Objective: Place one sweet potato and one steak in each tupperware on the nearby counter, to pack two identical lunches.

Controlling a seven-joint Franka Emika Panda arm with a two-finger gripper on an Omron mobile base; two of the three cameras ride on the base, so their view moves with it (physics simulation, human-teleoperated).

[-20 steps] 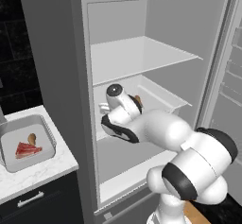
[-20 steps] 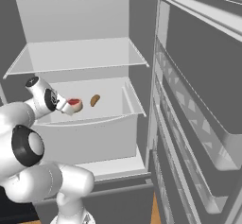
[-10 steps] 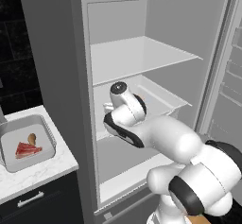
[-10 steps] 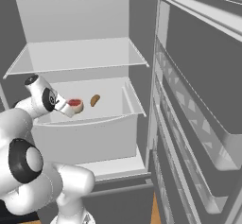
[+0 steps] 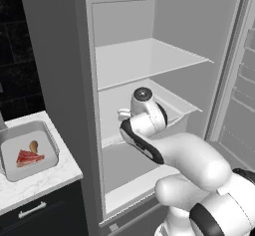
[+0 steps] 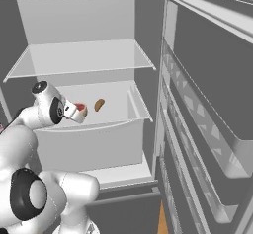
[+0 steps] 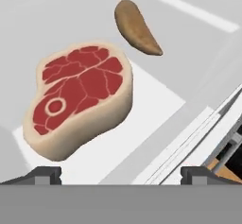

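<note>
Hand view: steak [image 7: 78, 98] lies left of centre, just above the spread fingertips [image 7: 45, 174]; nothing is pinched; sweet potato [image 7: 136, 28] sits at upper centre, apart from it; both rest on a white fridge shelf [image 7: 189, 67].

Red steak [image 7: 78, 98] with pale tan fat edging — orange-brown sweet potato [image 7: 136, 28] — white grey-veined counter [image 5: 45, 179].
</note>
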